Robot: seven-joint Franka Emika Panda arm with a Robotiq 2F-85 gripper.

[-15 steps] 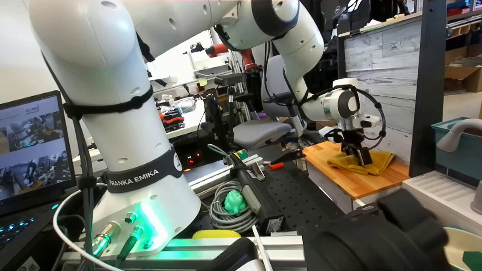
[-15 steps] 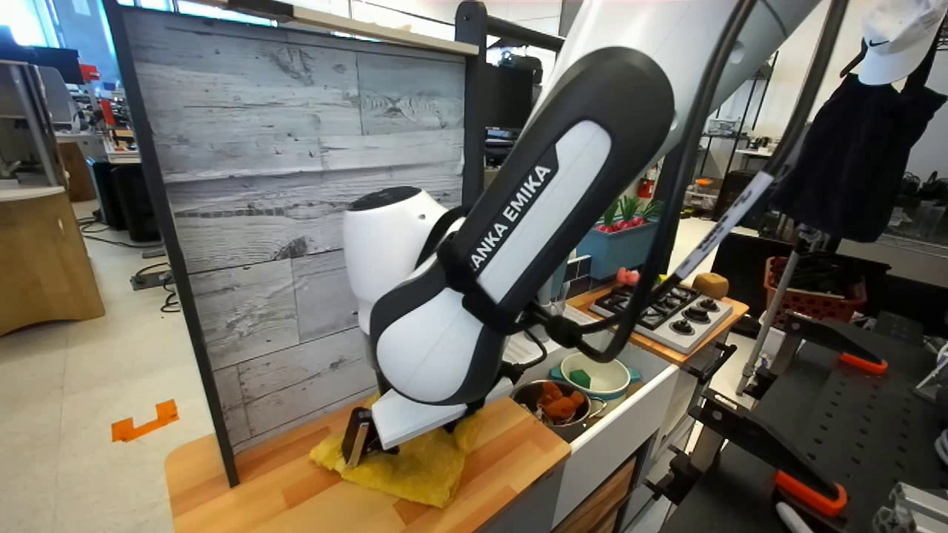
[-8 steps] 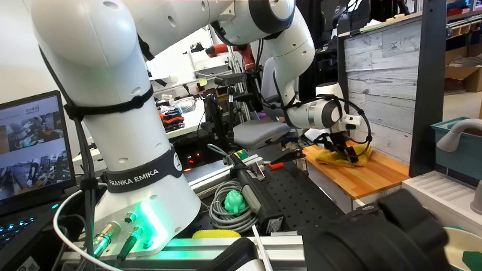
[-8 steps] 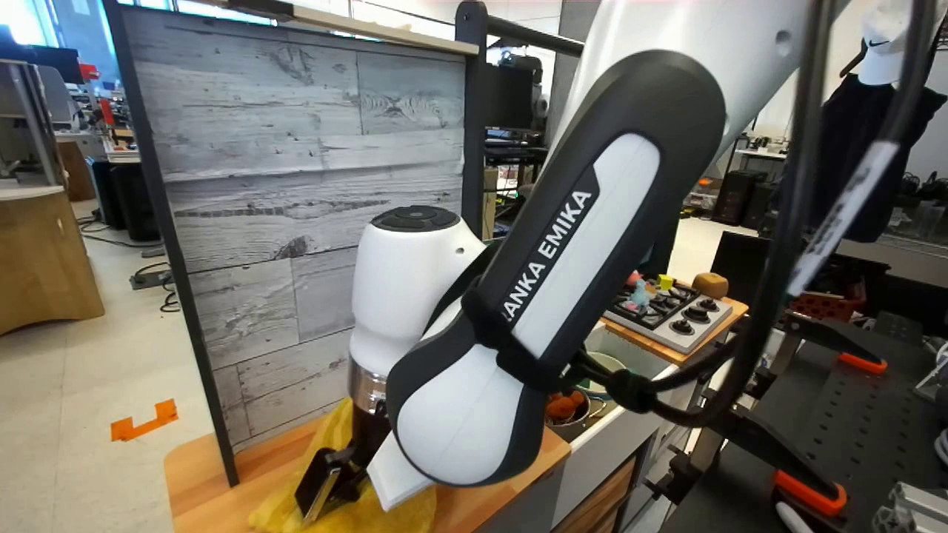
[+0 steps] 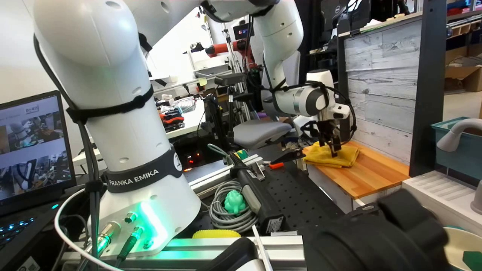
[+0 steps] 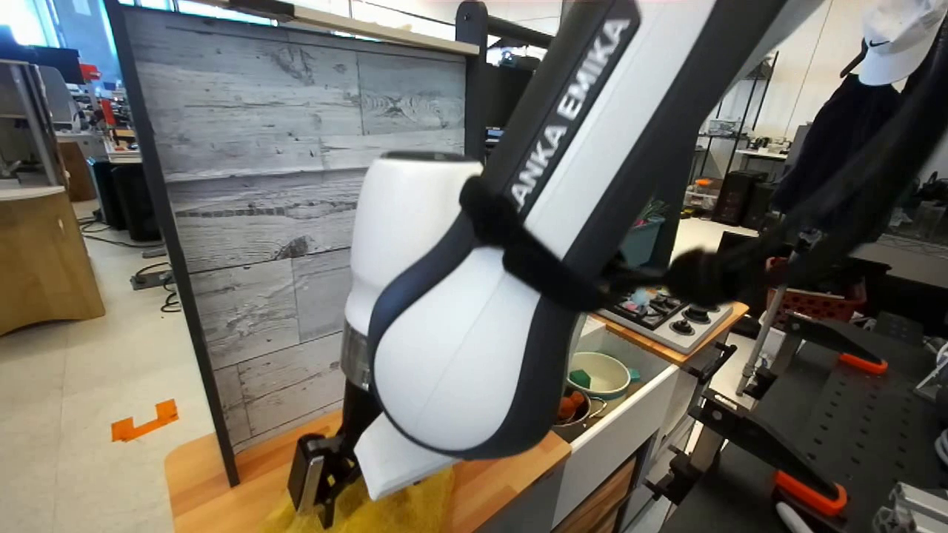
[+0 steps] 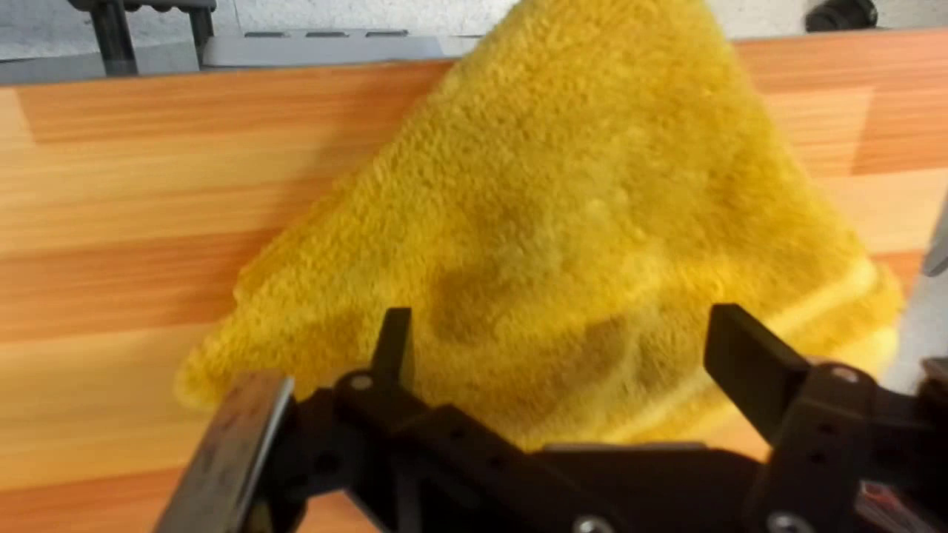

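A fuzzy yellow cloth (image 7: 578,185) lies rumpled on the wooden counter (image 7: 111,222), filling the middle of the wrist view. One corner of it reaches past the counter's edge at the top there. My gripper (image 7: 564,318) is open over the cloth, its two dark fingers wide apart with nothing gripped between them. In an exterior view the gripper (image 5: 329,148) points down at the cloth (image 5: 314,156); whether a fingertip touches the fabric I cannot tell. The arm hides much of the cloth (image 6: 415,507) in an exterior view, where the gripper (image 6: 315,492) stands at its side.
A grey wood-patterned panel (image 6: 259,170) rises behind the counter. Beside the counter is a sink basin with a pale bowl (image 6: 606,374) and a metal pot (image 6: 574,426). Farther along sits a stove top (image 6: 689,326). A black perforated table (image 5: 297,199) and a grey chair (image 5: 260,133) stand nearby.
The gripper and the cloth have shifted left along the counter in an exterior view, away from the panel's near post. Over the last half second the wrist has risen somewhat. The jaws stay open.
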